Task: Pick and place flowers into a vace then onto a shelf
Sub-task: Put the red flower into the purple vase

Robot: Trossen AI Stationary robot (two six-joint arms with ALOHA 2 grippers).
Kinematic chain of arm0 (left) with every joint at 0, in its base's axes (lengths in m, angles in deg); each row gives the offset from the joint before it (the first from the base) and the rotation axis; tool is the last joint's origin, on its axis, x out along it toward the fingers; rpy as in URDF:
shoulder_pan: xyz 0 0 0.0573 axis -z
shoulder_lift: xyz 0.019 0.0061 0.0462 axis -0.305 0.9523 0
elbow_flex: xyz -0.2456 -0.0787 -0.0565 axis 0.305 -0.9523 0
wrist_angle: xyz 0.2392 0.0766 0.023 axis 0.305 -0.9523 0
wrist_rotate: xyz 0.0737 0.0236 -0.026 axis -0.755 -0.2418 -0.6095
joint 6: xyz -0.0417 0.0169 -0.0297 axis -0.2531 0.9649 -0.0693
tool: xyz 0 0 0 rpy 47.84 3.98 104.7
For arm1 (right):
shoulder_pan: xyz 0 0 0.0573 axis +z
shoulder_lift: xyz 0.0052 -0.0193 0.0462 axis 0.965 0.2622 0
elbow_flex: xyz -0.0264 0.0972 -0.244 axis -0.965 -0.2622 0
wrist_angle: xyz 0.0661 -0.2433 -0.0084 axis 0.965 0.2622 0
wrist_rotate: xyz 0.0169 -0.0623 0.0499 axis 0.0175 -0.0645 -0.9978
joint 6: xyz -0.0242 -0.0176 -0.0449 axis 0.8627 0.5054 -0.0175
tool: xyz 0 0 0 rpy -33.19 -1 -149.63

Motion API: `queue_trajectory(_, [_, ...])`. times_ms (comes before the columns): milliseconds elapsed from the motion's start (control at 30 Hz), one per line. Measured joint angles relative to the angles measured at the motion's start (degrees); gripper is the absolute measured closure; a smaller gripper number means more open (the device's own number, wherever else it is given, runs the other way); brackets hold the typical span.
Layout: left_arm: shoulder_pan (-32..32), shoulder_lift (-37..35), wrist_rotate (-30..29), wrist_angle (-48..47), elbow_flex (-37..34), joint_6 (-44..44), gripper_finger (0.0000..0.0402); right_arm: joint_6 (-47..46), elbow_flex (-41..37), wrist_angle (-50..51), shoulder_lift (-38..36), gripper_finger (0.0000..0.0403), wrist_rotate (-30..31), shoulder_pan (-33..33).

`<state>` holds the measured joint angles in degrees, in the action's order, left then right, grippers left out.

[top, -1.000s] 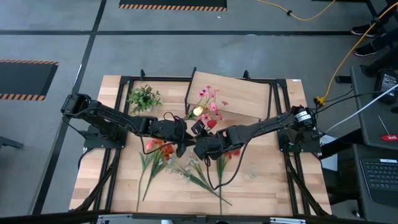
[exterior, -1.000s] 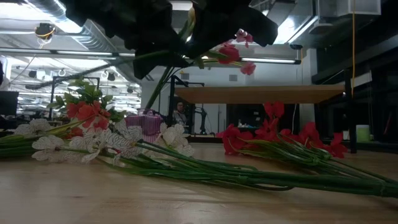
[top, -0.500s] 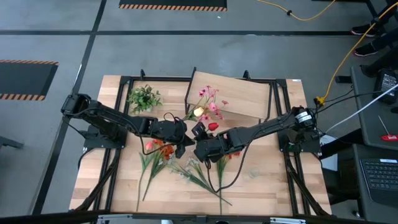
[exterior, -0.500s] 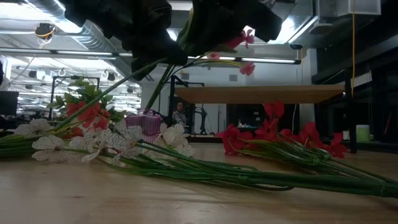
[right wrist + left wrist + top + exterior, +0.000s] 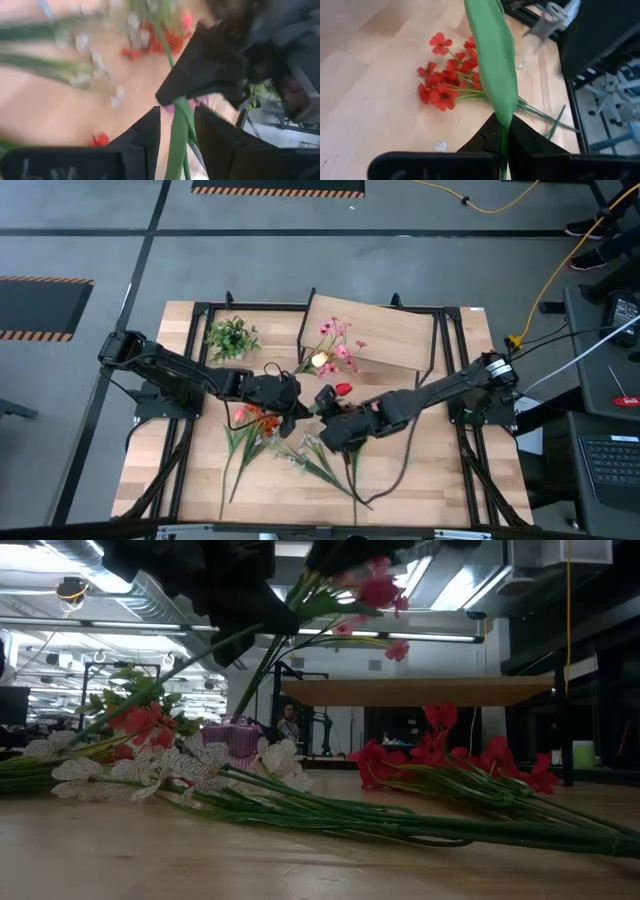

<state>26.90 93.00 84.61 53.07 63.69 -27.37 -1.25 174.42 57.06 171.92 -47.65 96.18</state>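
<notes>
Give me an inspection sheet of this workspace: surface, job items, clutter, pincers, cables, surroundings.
Surface: light-wood tabletop on a black frame.
Job's things: shelf at the far edge; pink and yellow flowers in front of it; white flowers and red flowers lying flat on the table; purple vase holding the pink and yellow flowers.
Clutter: small green leafy plant near the far left corner.
Pincers: left pincer shut on a green flower stem above mid-table; right pincer open, with the stem running between its fingers.
Cables: yellow cable on the floor to the right.
Surroundings: grey floor with striped hazard markings; keyboard on a desk at right.
</notes>
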Motion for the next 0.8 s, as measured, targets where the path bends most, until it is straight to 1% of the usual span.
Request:
queue_trajectory(133, [1.1,-0.2,0.2,0.1,0.0,1.8,0.0396,-5.8,0.0,1.5,-3.1,0.0281,-1.8,1.8])
queue_trajectory(267, [1.8,-1.2,0.4,-0.1,0.0,3.4,0.0396,-10.1,0.0,3.4,-5.1,0.0292,-8.2,2.8])
queue_trajectory(367, [2.2,-2.6,0.2,0.1,0.0,4.6,0.0396,-12.3,0.0,5.4,-5.6,0.0320,-11.3,3.1])
queue_trajectory(467, [2.6,-4.3,0.0,0.0,0.0,5.9,0.0397,-14.1,-0.8,5.7,-5.7,0.0362,-12.5,3.1])
queue_trajectory(533, [3.2,-5.5,-0.1,0.0,0.0,6.9,0.0397,-14.2,-2.5,5.4,-5.7,0.0390,-12.6,3.1])
queue_trajectory(567, [3.5,-6.0,-0.1,-0.3,0.0,7.1,0.0397,-14.3,-3.5,4.8,-5.7,0.0395,-12.6,3.0])
queue_trajectory(667, [4.8,-7.5,-0.3,-0.6,0.0,8.3,0.0397,-15.5,-7.6,1.3,-6.6,0.0393,-12.6,3.0])
queue_trajectory(800, [6.8,-9.4,-2.9,-1.2,0.0,10.5,0.0397,-16.7,-15.1,-5.6,-10.5,0.0400,-12.6,2.9])
